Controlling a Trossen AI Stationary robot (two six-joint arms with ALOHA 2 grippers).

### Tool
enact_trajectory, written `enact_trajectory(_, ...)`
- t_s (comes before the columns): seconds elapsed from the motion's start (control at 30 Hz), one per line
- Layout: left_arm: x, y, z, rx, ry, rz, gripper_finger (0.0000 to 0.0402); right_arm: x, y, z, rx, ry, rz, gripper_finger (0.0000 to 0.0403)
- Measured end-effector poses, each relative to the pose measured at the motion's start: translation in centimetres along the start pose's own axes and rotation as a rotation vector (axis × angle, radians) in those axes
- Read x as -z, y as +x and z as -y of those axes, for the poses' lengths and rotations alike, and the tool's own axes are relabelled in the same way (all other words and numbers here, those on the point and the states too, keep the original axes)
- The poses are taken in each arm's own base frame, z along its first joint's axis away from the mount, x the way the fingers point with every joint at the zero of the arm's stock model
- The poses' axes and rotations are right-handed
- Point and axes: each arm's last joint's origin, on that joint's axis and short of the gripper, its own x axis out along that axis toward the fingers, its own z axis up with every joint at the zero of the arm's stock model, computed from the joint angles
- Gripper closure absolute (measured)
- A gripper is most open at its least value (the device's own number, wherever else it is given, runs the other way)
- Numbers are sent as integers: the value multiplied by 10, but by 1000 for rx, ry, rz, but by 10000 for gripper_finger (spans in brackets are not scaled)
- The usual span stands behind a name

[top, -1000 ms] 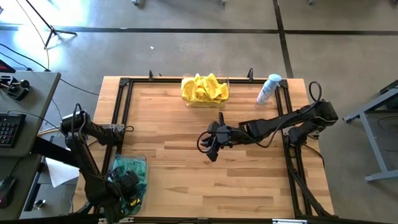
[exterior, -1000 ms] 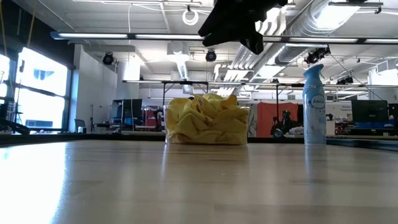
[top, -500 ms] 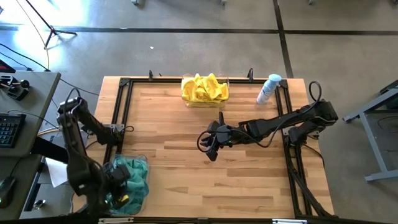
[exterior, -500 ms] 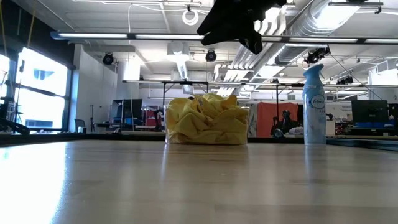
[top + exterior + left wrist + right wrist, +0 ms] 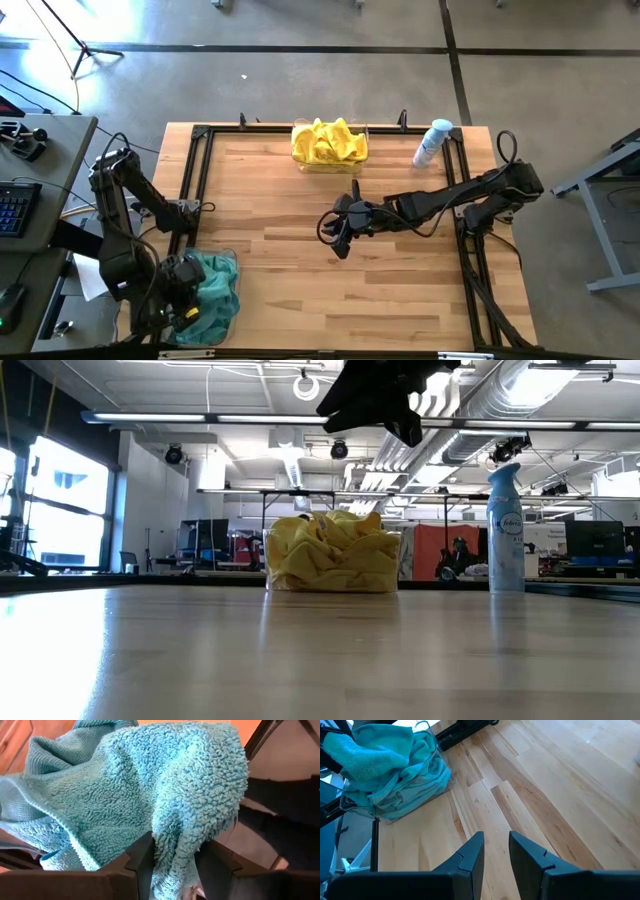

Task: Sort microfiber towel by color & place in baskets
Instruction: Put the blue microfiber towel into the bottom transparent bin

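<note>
Left tool [image 5: 185,300] has risen straight up over the near-left basket [image 5: 228,262], and the teal towel [image 5: 150,795] came with it: the cloth drapes between its fingers, so it's still clenched on the towel, not released. You haven't finished that drop. Towel is fluffy, bunched, hanging over the teal pile in the basket. Yellow towels [image 5: 328,142] sit heaped in the far basket [image 5: 333,560]. Right tool [image 5: 495,855] hangs mid-counter, fingers apart, holding nothing.
</note>
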Motion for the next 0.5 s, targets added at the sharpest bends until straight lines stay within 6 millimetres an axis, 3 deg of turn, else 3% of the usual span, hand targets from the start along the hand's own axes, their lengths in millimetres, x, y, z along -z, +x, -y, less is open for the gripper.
enact_trajectory(0.13, 1, 0, 0, -7, 69, -33, 279, 0, 0, 0, 0, -1, 0, 318)
enact_trajectory(0.37, 7, -1, -3, -47, 144, -266, 280, 0, 0, 0, 0, -2, 0, 318)
enact_trajectory(0.5, 4, -1, -8, -101, 95, -160, 280, 0, 0, 0, 0, -3, 0, 318)
